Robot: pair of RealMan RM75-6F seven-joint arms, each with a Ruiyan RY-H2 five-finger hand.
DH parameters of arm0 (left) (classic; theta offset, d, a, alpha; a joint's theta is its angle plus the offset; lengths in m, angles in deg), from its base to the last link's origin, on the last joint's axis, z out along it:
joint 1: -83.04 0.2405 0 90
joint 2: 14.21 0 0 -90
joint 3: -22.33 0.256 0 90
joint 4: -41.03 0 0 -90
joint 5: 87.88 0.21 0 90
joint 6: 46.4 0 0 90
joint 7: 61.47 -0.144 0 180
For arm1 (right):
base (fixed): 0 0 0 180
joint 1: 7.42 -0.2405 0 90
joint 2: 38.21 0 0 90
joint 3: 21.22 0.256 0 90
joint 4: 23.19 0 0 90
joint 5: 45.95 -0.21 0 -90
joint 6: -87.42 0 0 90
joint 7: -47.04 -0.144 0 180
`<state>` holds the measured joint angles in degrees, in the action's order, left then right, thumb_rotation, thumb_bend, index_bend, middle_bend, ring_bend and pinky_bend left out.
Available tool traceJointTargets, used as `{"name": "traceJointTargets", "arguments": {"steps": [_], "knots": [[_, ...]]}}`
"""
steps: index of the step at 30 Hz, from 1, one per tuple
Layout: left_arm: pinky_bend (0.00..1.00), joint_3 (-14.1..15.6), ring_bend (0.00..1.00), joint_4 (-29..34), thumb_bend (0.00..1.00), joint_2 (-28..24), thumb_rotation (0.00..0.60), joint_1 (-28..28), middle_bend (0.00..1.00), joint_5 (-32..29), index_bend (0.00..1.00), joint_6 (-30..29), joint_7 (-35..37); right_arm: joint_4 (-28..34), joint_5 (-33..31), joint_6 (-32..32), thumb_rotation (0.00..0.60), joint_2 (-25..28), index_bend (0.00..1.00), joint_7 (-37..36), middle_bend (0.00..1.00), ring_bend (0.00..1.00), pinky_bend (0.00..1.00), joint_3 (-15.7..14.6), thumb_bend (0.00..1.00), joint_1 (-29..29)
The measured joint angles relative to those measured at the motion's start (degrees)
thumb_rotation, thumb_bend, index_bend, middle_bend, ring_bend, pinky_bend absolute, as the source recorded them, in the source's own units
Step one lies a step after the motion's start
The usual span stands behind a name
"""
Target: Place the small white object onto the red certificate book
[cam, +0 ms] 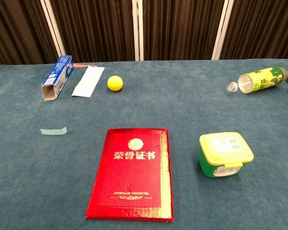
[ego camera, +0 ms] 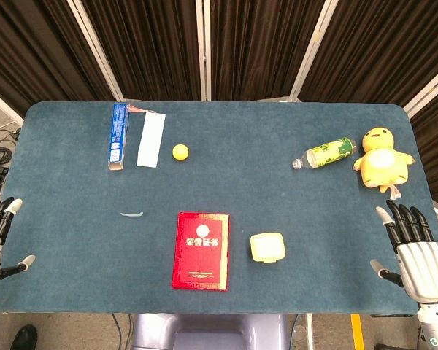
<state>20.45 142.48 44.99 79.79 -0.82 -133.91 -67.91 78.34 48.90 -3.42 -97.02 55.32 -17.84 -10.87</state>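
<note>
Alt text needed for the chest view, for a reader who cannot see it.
A closed red certificate book lies flat near the front of a blue table, with a small pale strip to its left and a lidded yellow-green tub to its right. No robot hand shows.

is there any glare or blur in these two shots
Head view: sharp and evenly lit, with slight sheen on the red certificate book. Chest view: stronger glare along the book's foil edges, soft shadow beside the yellow-lidded tub, no motion blur.
</note>
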Motion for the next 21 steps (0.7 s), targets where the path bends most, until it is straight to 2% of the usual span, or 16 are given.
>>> {"name": "traceJointTargets", "arguments": {"steps": [8,12,19,21], "knots": [[0.00,0.1,0.00,-0.2,0.00,0.1,0.600,-0.4,0.00,-0.5,0.00,1.3,0.5,-0.1,0.0,0.2,0.600,-0.2,0.00,0.0,0.00,0.00,0.00,0.0,0.00,-0.1],[0.00,-0.3,0.00,-0.8,0.00,0.7,0.600,-1.6,0.00,-1.8,0.00,3.9,0.6,0.2,0.4,0.2,0.600,-0.2,0.00,0.1,0.00,0.00,0.00,-0.2,0.00,-0.1],[0.00,-2.8,0.00,-3.8,0.00,4.4,0.600,-7.8,0.00,-6.3,0.00,13.8,0.8,-0.1,-0.6,1.8,0.600,-0.7,0.00,-0.1,0.00,0.00,0.00,0.1,0.00,-0.9],[0.00,-3.9,0.00,-5.3,0.00,5.9,0.600,-10.3,0.00,-8.0,0.05,17.5,0.9,-0.6,-0.9,2.0,0.600,-1.0,0.00,-0.7,0.00,0.00,0.00,0.4,0.00,-1.2]]}}
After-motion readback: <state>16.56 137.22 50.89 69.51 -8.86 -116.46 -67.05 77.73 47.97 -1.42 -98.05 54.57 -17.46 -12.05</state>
